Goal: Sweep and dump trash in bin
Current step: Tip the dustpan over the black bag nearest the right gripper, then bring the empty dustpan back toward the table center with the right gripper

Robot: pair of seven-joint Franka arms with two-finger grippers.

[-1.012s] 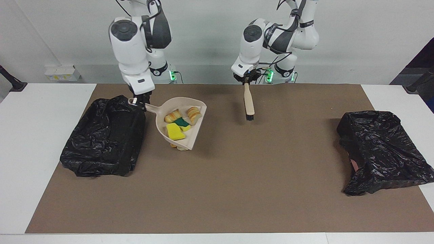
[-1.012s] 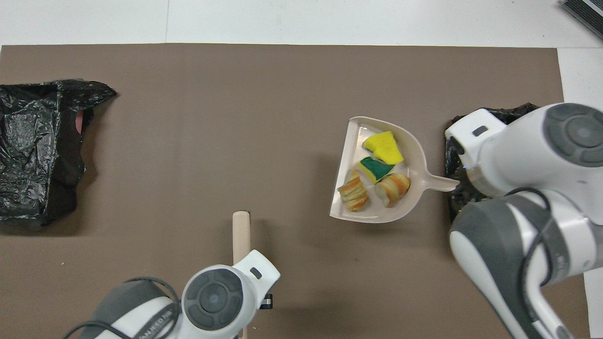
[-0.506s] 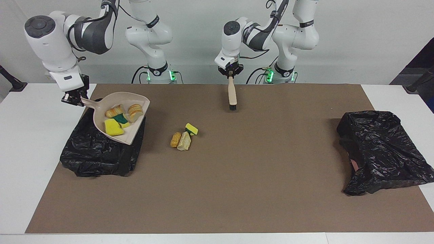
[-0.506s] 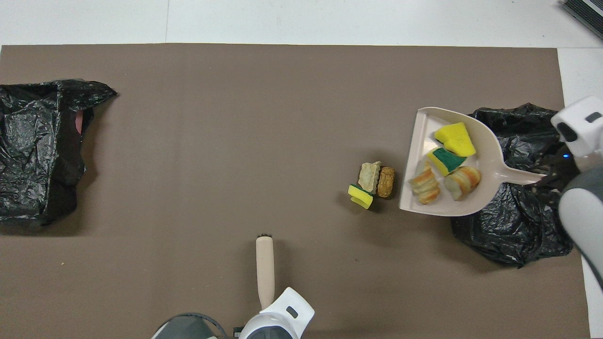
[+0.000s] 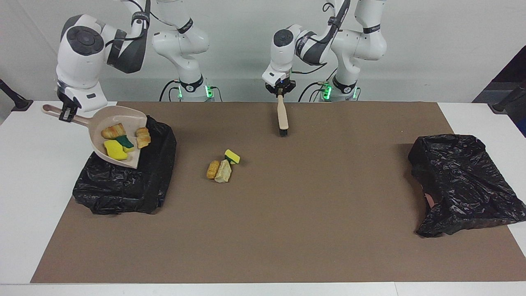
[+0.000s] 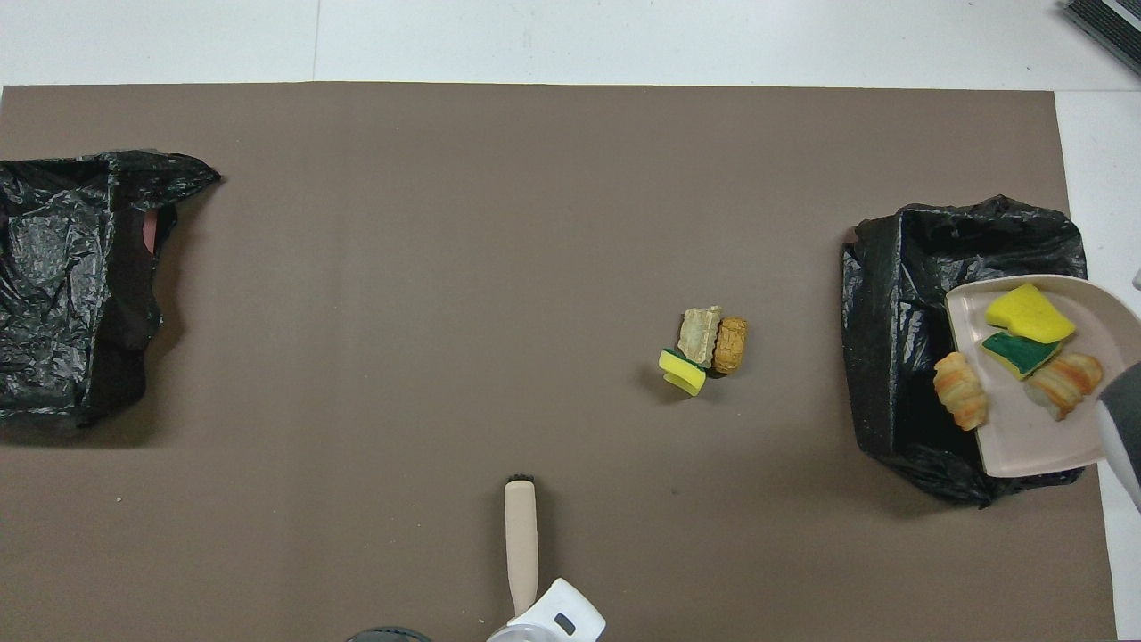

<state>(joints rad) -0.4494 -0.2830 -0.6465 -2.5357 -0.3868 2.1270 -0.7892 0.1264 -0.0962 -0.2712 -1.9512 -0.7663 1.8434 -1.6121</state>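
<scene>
My right gripper (image 5: 65, 114) is shut on the handle of the beige dustpan (image 5: 123, 114), which hangs tilted over the black-bagged bin (image 5: 123, 189) at the right arm's end of the table, lip toward the bin's opening. Several pieces of trash lie in the pan: a yellow sponge (image 5: 115, 150), a green-topped one (image 6: 1018, 352) and two bread-like pieces (image 6: 961, 401). Three more trash lumps (image 5: 222, 167) sit together on the brown mat (image 5: 287, 213). My left gripper (image 5: 280, 92) is shut on the brush (image 5: 282, 117), held bristles-down over the mat's edge nearest the robots. In the overhead view the dustpan (image 6: 1025, 441) covers part of the bin (image 6: 891, 294).
A second black bag (image 5: 460, 181) lies slumped at the left arm's end of the mat, also seen as the black bag (image 6: 71, 285) in the overhead view. White table (image 5: 41, 164) borders the mat at both ends.
The right gripper lifted the loaded dustpan off the mat and carried it over the bin, leaving three lumps on the mat. The left gripper drew the brush back toward the robots.
</scene>
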